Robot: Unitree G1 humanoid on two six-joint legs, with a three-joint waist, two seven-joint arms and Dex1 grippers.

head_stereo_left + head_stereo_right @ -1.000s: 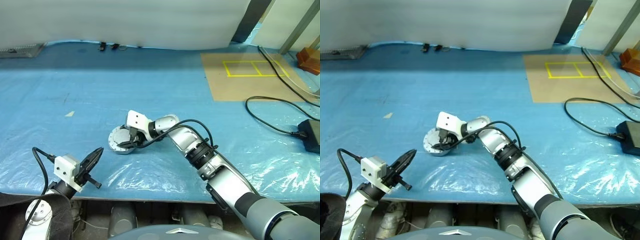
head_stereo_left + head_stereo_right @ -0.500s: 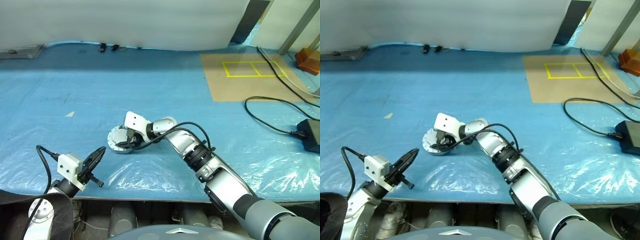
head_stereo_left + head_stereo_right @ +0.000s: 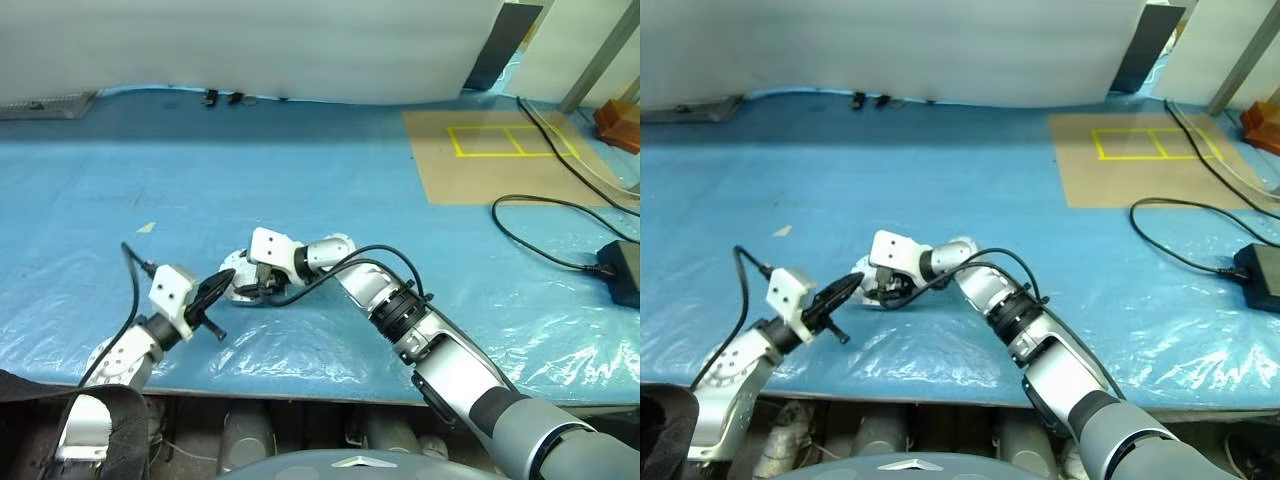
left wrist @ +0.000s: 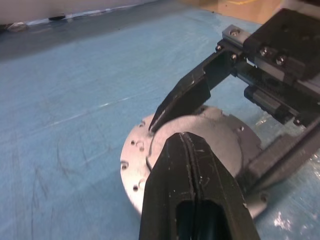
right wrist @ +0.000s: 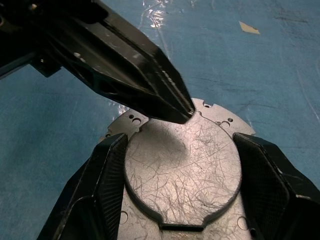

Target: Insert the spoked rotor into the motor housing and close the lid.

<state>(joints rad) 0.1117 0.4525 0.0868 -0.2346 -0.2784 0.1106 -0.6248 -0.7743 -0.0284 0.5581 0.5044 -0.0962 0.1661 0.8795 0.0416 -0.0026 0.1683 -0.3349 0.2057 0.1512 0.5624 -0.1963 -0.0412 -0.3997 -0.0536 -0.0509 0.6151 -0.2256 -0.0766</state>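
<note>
Right wrist view: right gripper (image 5: 182,165) apparently grasps lid (image 5: 182,170); clenched left gripper (image 5: 182,111) touches it.

even bright light, plastic glare, sharp focus

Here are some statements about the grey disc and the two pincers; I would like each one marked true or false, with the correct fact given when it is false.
1. The lid shows its plain light grey face. True.
2. The right pincer has one finger on each side of the lid's raised round part. True.
3. The left pincer is wide open. False: its fingers are shut together.
4. The left pincer's tip is at the lid. True.
5. The lid lies on the brown mat. False: it lies on the blue sheet.
</note>
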